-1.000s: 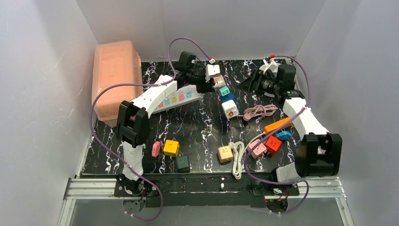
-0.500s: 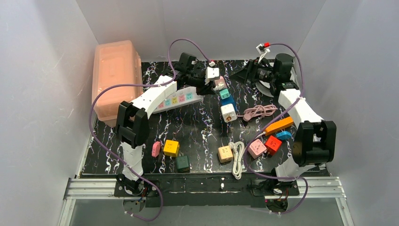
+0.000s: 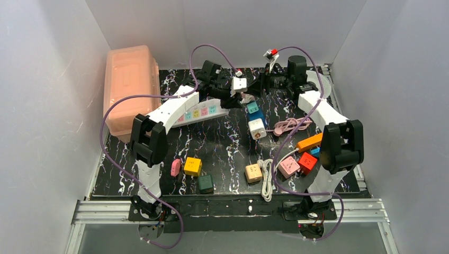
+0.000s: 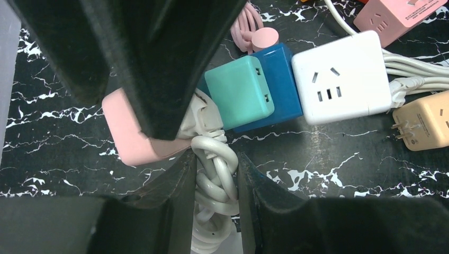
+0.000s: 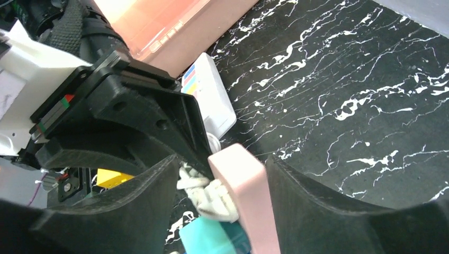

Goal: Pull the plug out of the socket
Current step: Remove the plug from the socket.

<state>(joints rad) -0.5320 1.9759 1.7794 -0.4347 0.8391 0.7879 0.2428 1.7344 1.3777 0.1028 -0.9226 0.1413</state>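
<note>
The widest open stretch of bench (image 3: 222, 145) lies between the socket (image 3: 204, 111) on the far side and the near row running from the yellow cube (image 3: 192, 166) to the beige cube (image 3: 253, 173). Around the pink block (image 5: 246, 201) room is tight: the right end effector (image 5: 223, 159) straddles it, the left end effector (image 4: 214, 161) pinches the knotted white cord (image 4: 214, 193) just beside, and the teal cube (image 4: 239, 91), blue cube (image 4: 283, 74) and white cube (image 4: 339, 76) close off the side toward the near edge.

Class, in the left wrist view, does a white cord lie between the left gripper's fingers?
Yes, the white cord sits in the gap between both fingers of the left gripper.
</note>
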